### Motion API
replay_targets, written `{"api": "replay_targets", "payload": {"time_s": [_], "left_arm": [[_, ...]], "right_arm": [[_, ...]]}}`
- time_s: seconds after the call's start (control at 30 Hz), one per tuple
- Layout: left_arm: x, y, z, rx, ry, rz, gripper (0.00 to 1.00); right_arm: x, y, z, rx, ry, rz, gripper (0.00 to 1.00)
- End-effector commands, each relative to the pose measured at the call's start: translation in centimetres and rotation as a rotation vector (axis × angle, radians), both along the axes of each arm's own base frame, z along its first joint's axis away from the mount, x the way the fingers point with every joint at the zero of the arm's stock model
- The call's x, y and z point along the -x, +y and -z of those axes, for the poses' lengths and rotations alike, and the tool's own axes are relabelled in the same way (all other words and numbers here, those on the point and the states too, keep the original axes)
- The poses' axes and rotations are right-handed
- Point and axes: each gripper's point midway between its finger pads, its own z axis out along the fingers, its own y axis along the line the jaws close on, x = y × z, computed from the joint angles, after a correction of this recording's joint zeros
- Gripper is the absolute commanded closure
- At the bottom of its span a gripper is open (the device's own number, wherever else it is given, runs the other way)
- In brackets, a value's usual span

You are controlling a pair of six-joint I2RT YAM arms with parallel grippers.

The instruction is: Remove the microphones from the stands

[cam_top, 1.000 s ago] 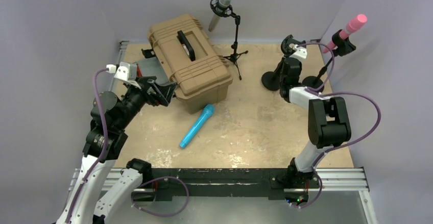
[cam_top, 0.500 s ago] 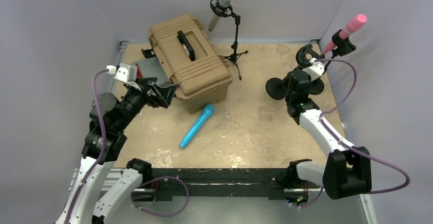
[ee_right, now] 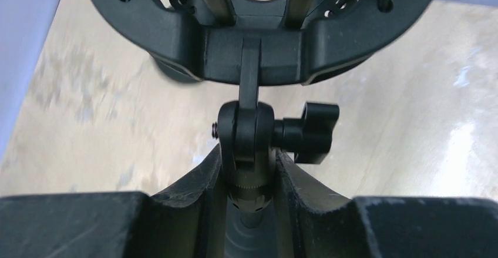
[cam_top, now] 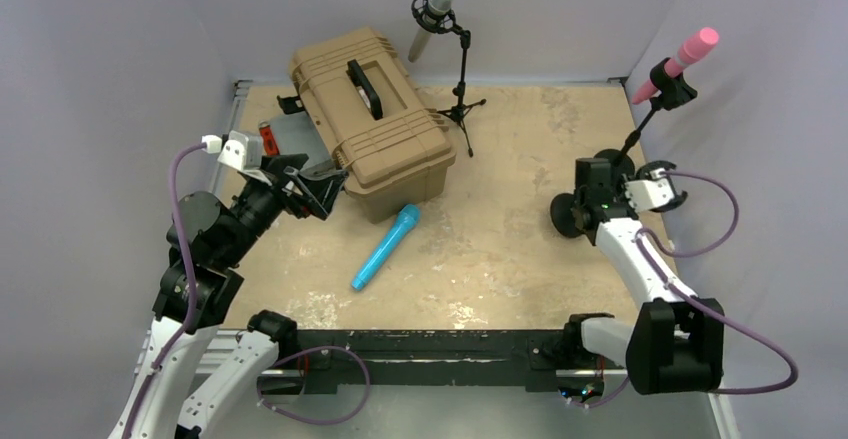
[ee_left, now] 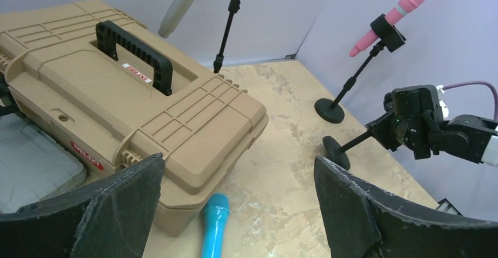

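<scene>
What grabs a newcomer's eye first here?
The pink microphone perched high over the far right corner of the table, and nearer the arms the right claw shut on the neck of a tilted black stand whose clip holds nothing. Then the blue microphone lying loose mid-table beside the tan toolbox.
</scene>
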Motion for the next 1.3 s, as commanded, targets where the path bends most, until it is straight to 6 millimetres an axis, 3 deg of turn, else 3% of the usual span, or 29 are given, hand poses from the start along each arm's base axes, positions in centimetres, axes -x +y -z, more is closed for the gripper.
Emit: {"api": "replay_targets", "payload": {"time_s": [0.0, 0.23, 0.43, 0.5, 0.57, 0.6, 0.7, 0.73, 0.77, 0.97, 1.03, 1.17, 1.27], "left_arm": [[0.5, 0.3, -2.0, -0.002, -0.063, -0.005, 0.05], [0.5, -0.1, -1.9, 0.003, -0.057, 0.012, 0.06], [0.4, -0.2, -1.8, 0.003, -0.052, 0.018, 0.06], [0.5, -0.2, -1.8, 0.004, -0.053, 0.017, 0.06], [0.6, -0.2, -1.9, 0.003, -0.056, 0.021, 0.06], [0.6, -0.2, -1.9, 0.003, -0.058, 0.02, 0.06], [0.7, -0.1, -2.0, 0.003, -0.06, 0.018, 0.06], [0.7, -0.2, -2.0, 0.004, -0.06, 0.02, 0.06], [0.7, -0.2, -2.0, 0.004, -0.062, 0.02, 0.06], [0.7, -0.2, -2.0, 0.003, -0.059, 0.023, 0.06], [0.7, -0.2, -1.9, 0.002, -0.058, 0.023, 0.06], [0.6, -0.3, -1.8, 0.002, -0.056, 0.025, 0.06], [0.4, -0.3, -1.7, -0.001, -0.05, 0.023, 0.06]], "right_arm": [[4.5, -6.1, 1.5, 0.039, 0.075, 0.251, 1.0], [7.6, -8.7, -3.2, 0.167, -0.004, 0.385, 1.0], [7.4, -8.7, -1.8, 0.178, 0.042, 0.38, 1.0], [7.2, -8.8, -1.5, 0.177, 0.067, 0.383, 0.95], [6.8, -8.7, -1.2, 0.168, 0.093, 0.377, 0.86], [6.7, -8.6, -1.2, 0.169, 0.1, 0.374, 0.73], [6.4, -8.4, -1.5, 0.174, 0.104, 0.356, 0.24], [6.1, -8.1, -1.8, 0.178, 0.099, 0.339, 0.08], [5.9, -7.8, -2.1, 0.182, 0.093, 0.324, 0.02], [4.9, -5.8, -3.8, 0.165, 0.055, 0.229, 0.01], [4.1, -4.2, -4.3, 0.15, 0.041, 0.166, 0.01], [2.5, -0.3, -4.7, 0.08, 0.018, 0.017, 0.01], [2.2, 4.2, -5.2, 0.07, -0.004, -0.113, 0.01]]}}
